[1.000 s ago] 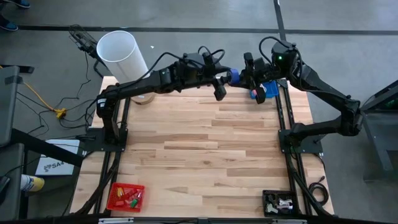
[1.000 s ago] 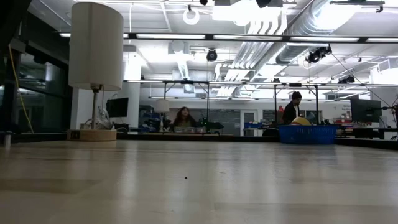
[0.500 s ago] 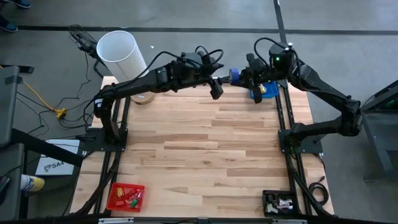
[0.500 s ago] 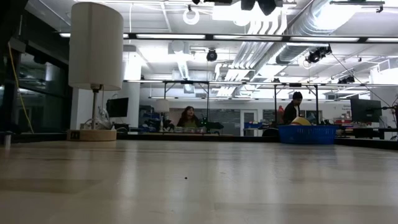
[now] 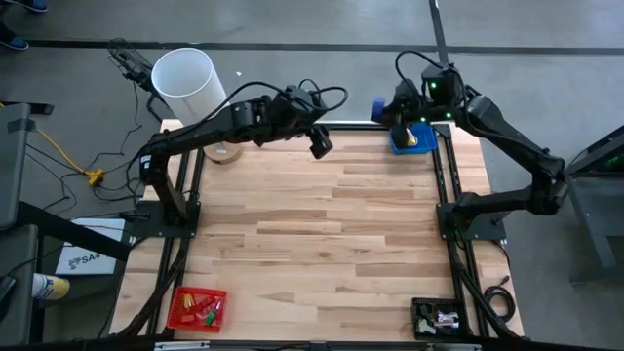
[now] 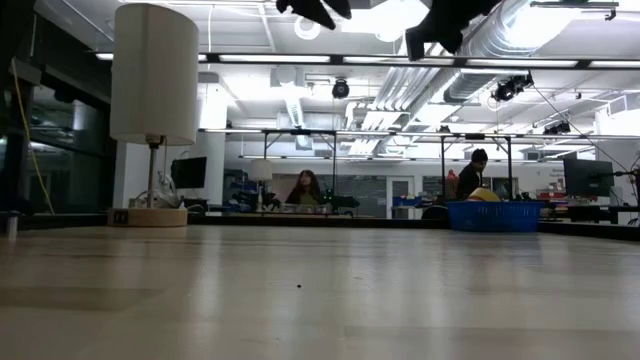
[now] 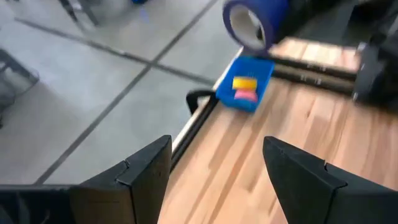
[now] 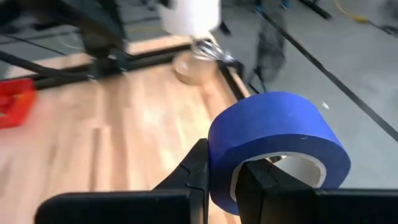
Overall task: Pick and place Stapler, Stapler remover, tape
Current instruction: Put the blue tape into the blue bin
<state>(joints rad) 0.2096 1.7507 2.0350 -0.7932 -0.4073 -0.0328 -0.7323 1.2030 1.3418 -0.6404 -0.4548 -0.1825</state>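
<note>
Right wrist view shows your right gripper (image 8: 221, 171) clamping the blue ring-shaped tape roll (image 8: 277, 146); left wrist view shows your left gripper (image 7: 214, 171) spread wide, empty.

Two dark jointed arms (black cables looping), matte black claws.

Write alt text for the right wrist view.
The right end effector grips a blue tape roll by its wall, one finger inside the open centre. Beyond lie the wooden table, a red bin and a white lamp.
</note>
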